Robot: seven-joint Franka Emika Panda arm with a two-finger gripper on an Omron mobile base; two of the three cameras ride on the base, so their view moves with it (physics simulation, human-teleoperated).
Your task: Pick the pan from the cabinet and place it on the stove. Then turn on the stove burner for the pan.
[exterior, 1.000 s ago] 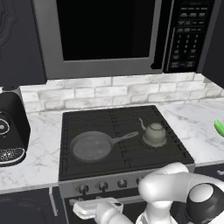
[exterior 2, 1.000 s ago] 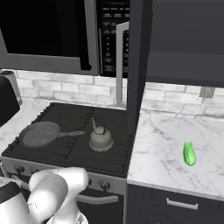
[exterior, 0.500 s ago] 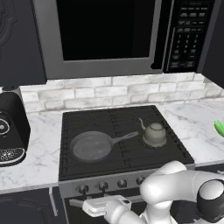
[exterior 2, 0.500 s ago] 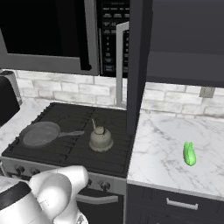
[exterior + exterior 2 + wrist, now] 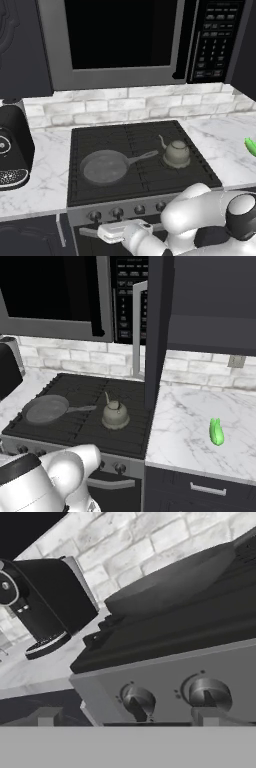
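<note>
The pan (image 5: pixel 105 167) rests on the stove's (image 5: pixel 150 135) front-left grate, its handle pointing right toward the small kettle (image 5: pixel 175 152). In the hand view the pan (image 5: pixel 175 582) shows above the silver front panel. My gripper (image 5: pixel 127 719) is low in front of that panel, open, with nothing between its fingertips (image 5: pixel 50 717). It faces the two leftmost knobs (image 5: pixel 137 701), and it is the right of them that is nearest. From the left base view the gripper (image 5: pixel 111 227) sits just under the knob row (image 5: pixel 117 212). The cabinet (image 5: pixel 210 301) door (image 5: pixel 156 331) stands open.
A black coffee machine (image 5: pixel 12 147) stands on the counter left of the stove. The microwave (image 5: pixel 125 40) hangs above the cooktop. A green vegetable (image 5: pixel 216 431) lies on the marble counter (image 5: pixel 190 426) to the right. The oven bar handle (image 5: pixel 85 231) runs just below the knobs.
The arm has shifted slightly and the hand has crept up toward the knob row. The jaws stayed open. Pan and kettle have not moved.
</note>
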